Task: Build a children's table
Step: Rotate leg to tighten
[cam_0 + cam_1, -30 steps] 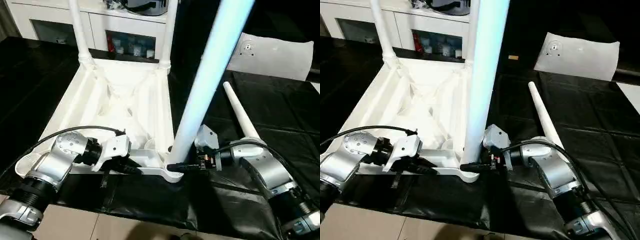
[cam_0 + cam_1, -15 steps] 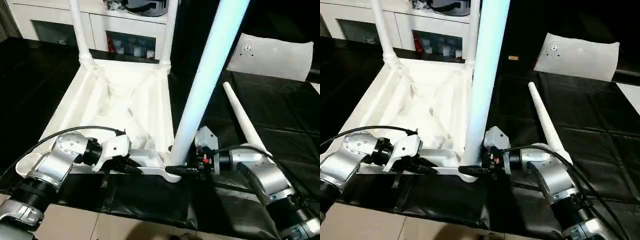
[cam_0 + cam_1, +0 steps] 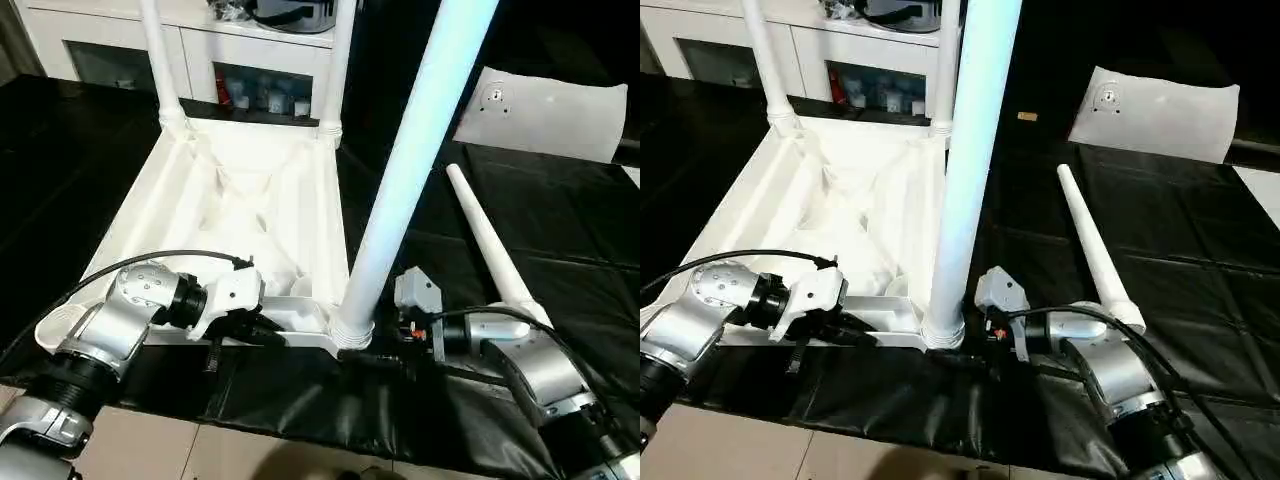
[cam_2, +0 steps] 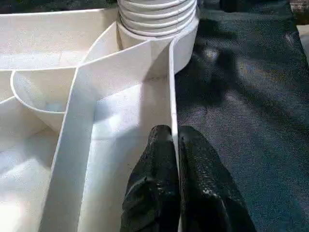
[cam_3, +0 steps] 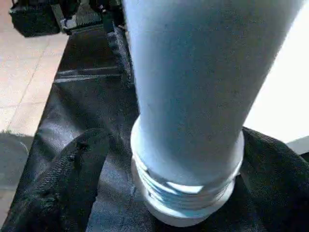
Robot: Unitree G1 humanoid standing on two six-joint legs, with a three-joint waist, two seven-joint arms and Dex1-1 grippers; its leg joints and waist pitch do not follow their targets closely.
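White plastic children's table [image 3: 240, 210], rectangular top flipped ribbed side up, lies on the black-sheeted tabletop [image 3: 560, 230] in front of the robot. Two long tapered white tubular legs stand in the far corner sockets: far-left leg [image 3: 157, 60], far-right leg [image 3: 337, 60]. A third white leg [image 3: 415, 150] stands in the near-right round corner socket [image 3: 352, 335], its long axis nearly upright, tilting a bit to the right toward its top; threaded base ring visible at the socket in the right wrist view. Fourth leg, loose white tapered tube [image 3: 487, 240], lies flat on the tabletop to the right of the table, long axis running away from the robot, thick end near the right forearm.

Right pincer [image 3: 965, 360] sits low just right of the seated leg's base, fingers wide apart, holding nothing; one black finger [image 5: 72, 179] beside the base, not touching. Left pincer [image 4: 174, 159] pinched narrow on the thin near-edge rim wall [image 4: 171, 96] of the table top, steadying it.

Key relation, as judged: loose leg lies right of and beyond the right pincer, so the right arm is clearly nearer; near-left socket looks empty. Flat whitish plastic bag [image 3: 555, 110] far right, well apart.
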